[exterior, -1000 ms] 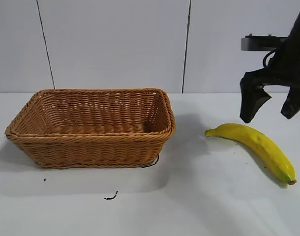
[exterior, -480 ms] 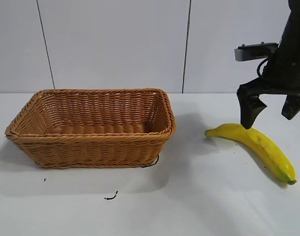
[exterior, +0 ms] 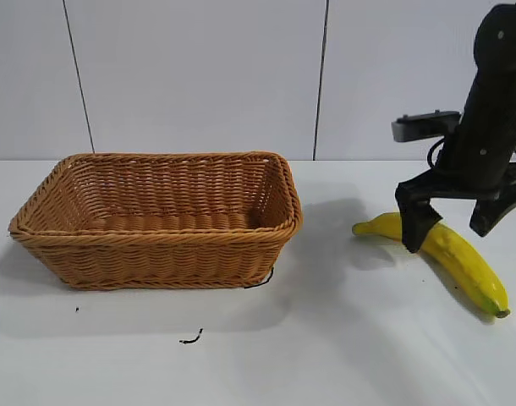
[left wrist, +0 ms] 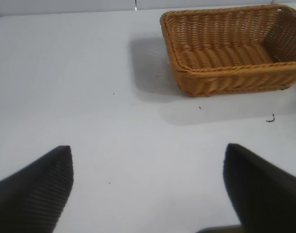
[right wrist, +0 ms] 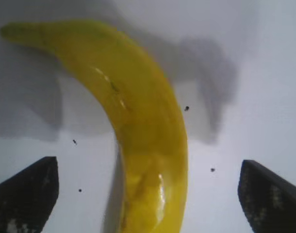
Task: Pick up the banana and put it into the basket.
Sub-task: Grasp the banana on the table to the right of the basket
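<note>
With fingers spread wide, the right gripper (exterior: 458, 222) straddles the banana (exterior: 448, 251) — nothing held.
Best closed at mid-length — then carried to the basket (exterior: 156, 218).

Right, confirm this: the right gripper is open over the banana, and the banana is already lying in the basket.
Not quite. The right gripper is open over the banana, but the banana lies on the table, beside the basket, not in it. The exterior view shows this.
</note>
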`<action>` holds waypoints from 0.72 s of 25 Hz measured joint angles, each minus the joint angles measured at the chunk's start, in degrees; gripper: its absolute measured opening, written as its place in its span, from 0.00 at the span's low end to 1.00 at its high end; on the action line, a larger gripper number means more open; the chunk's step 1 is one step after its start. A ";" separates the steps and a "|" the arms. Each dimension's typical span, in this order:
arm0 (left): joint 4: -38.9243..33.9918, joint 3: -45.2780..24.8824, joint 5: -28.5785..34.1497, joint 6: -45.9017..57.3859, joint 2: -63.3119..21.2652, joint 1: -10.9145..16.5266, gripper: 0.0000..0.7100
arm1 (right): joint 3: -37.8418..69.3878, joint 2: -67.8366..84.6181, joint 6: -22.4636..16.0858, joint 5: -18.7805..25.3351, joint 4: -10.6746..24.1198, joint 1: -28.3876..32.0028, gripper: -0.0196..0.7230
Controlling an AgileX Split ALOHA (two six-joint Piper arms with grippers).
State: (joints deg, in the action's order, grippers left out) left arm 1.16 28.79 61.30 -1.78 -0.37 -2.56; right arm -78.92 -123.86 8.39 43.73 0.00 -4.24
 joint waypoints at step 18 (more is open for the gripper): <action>0.00 0.00 0.00 0.00 0.00 0.00 0.89 | -8.22 10.28 -0.62 12.41 1.00 0.02 0.41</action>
State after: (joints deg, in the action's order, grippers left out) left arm 1.16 28.79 61.30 -1.78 -0.37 -2.56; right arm -87.14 -113.58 7.78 56.13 1.00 -4.23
